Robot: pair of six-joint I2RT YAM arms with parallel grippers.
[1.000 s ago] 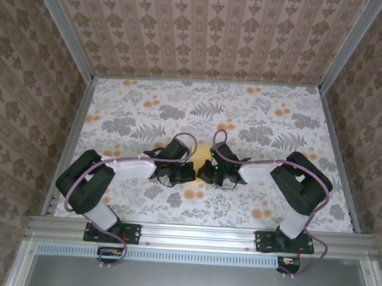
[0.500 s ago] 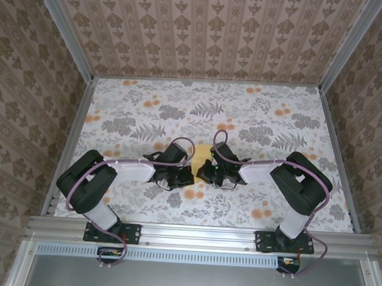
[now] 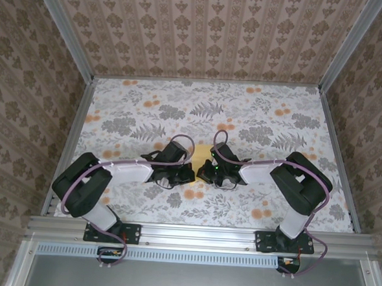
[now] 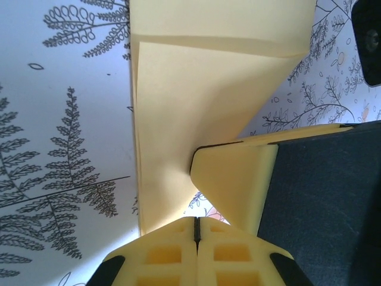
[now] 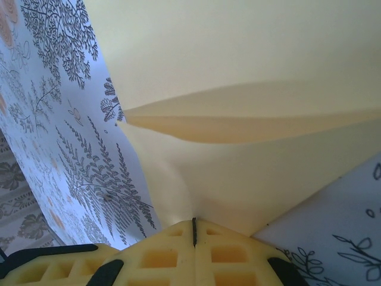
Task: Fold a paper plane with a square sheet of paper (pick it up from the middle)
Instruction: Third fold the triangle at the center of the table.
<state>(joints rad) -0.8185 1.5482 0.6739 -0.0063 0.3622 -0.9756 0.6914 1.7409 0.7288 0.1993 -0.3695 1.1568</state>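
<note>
The square sheet of paper (image 3: 204,151), pale yellow, lies mid-table between my two grippers, mostly covered by them. In the left wrist view the sheet (image 4: 190,101) is folded over in layers with a crease across its top. My left gripper (image 4: 195,221) is shut, its tip at the sheet's lower corner, with tablecloth print showing just past the seam. The right gripper's finger (image 4: 235,179) touches the sheet's edge. In the right wrist view the sheet (image 5: 238,173) puckers into the closed seam of my right gripper (image 5: 194,221). Left gripper (image 3: 192,174) and right gripper (image 3: 201,173) almost meet. A paper plane is out of view.
The table carries a white cloth (image 3: 257,121) printed with grey ferns and orange flower blotches. Patterned walls and metal rails (image 3: 74,136) enclose it on three sides. Both arms fold inward from their bases at the near edge.
The left arm's elbow has dropped slightly toward the near left. Both grippers stay shut and almost in place at the sheet.
</note>
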